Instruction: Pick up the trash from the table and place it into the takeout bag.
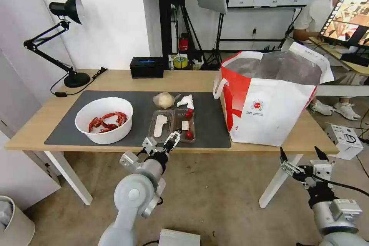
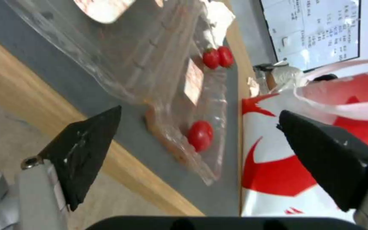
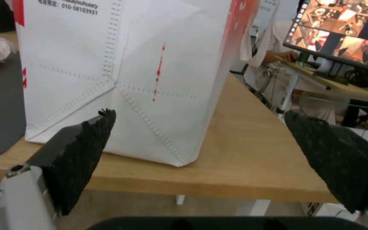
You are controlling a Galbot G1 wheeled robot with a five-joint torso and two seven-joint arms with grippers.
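On the table lies a dark grey mat with the trash on it. A white bowl of red crayfish shells is on the left. A pale wrapped lump and a crumpled tissue lie mid-mat. A clear clamshell tray holds cherry tomatoes. My left gripper is open at the table's front edge, just short of the tray. The takeout bag stands open on the right. My right gripper hangs open above table height just past the front edge, facing the bag.
A black desk lamp and a black tissue box stand along the table's back. A white bin sits on the floor at lower left and a white box on the floor at right. Bare wood lies right of the bag.
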